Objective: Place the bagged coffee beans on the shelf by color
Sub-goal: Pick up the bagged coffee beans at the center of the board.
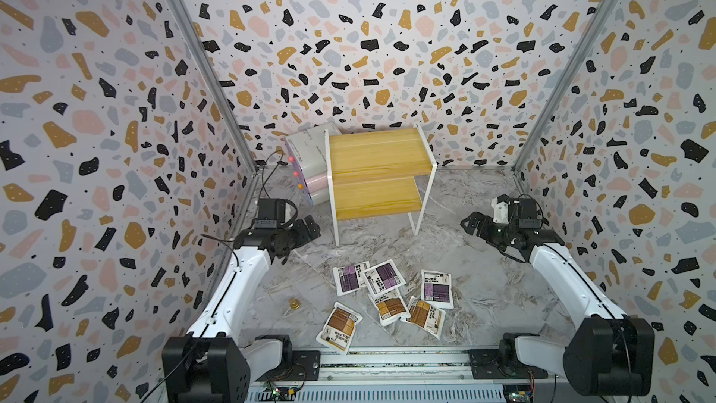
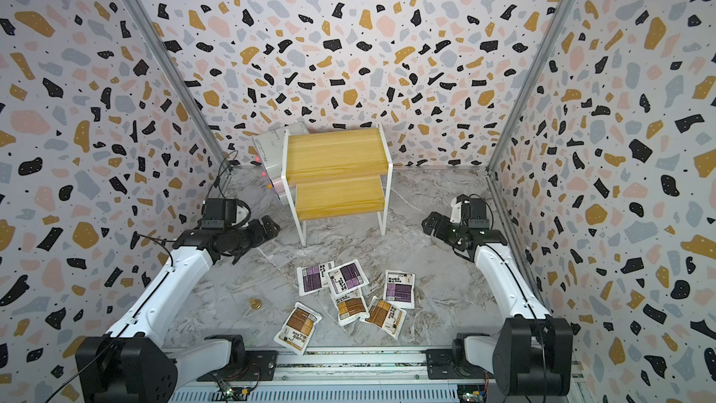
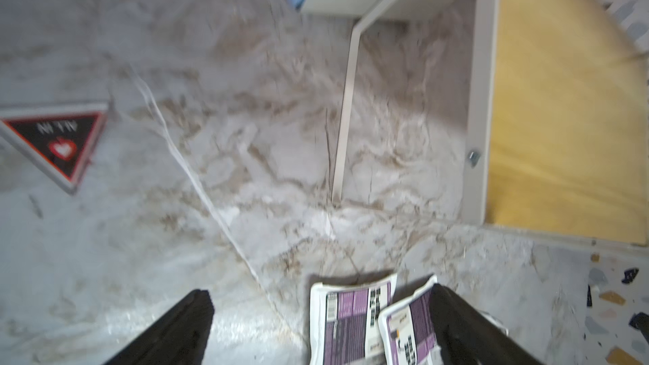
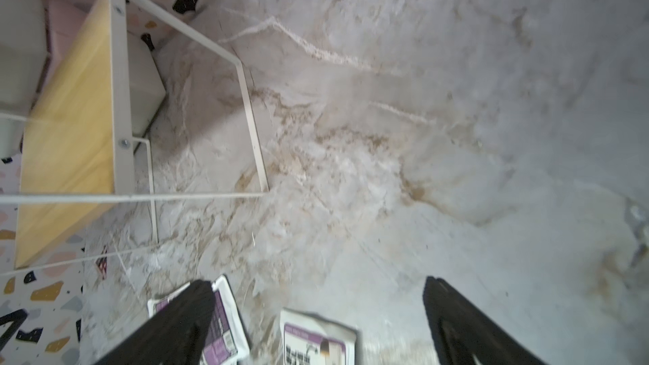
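Observation:
Several bagged coffee beans lie loose on the marble floor near the front. Three carry purple labels [image 1: 350,279] [image 1: 384,277] [image 1: 437,288] and three brown-orange ones [image 1: 389,306] [image 1: 424,315] [image 1: 339,326]; some overlap. The shelf [image 1: 377,172] [image 2: 337,172], two yellow stepped boards on white legs, stands bare at the back. My left gripper [image 1: 310,227] [image 3: 319,293] hovers open to the left of the shelf, and two purple pouches [image 3: 351,324] show past its fingers. My right gripper [image 1: 470,222] [image 4: 318,283] hovers open to the right of the shelf, above a purple pouch [image 4: 316,342]. Neither holds anything.
Stacked white and pink boxes [image 1: 306,160] lean behind the shelf's left side. A small brass piece [image 1: 294,303] sits on the floor left of the pouches. A black triangular sign [image 3: 59,142] lies near the left arm. Speckled walls close three sides; a metal rail [image 1: 387,362] runs along the front.

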`<action>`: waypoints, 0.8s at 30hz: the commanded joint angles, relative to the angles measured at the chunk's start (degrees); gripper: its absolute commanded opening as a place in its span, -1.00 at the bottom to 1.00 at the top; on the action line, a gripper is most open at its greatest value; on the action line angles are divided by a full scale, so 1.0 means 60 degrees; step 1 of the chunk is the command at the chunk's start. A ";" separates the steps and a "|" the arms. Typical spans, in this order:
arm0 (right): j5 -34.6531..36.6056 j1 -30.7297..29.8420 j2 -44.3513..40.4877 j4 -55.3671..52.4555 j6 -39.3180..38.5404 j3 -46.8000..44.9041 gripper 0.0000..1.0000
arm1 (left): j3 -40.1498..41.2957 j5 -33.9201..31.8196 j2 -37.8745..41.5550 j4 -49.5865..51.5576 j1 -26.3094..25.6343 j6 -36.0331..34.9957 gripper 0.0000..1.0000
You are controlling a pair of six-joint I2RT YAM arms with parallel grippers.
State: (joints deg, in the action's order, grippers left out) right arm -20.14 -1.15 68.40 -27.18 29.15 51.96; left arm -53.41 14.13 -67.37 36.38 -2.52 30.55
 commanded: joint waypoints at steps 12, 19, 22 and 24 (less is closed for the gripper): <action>-0.1156 -0.1725 -0.1169 -0.2525 -0.0033 0.0694 0.98 | 0.1604 0.1248 0.3264 0.0489 -0.2047 0.2029 1.00; -0.1238 -0.1989 -0.0681 -0.3913 -0.0311 0.1160 0.97 | 0.2119 0.3050 0.3898 -0.0262 -0.2234 0.2280 1.00; -0.1535 -0.1991 -0.0417 -0.4700 -0.0504 0.1033 0.95 | 0.2207 0.3611 0.3700 -0.0580 -0.2299 0.2047 1.00; -0.1592 -0.1991 -0.0462 -0.5059 -0.0486 0.0752 0.93 | 0.2408 0.3587 0.3670 -0.0809 -0.2455 0.2009 1.00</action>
State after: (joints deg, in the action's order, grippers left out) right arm -28.29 -12.93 65.95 -50.28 27.66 57.21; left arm -40.64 31.90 -45.34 35.46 -16.34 43.29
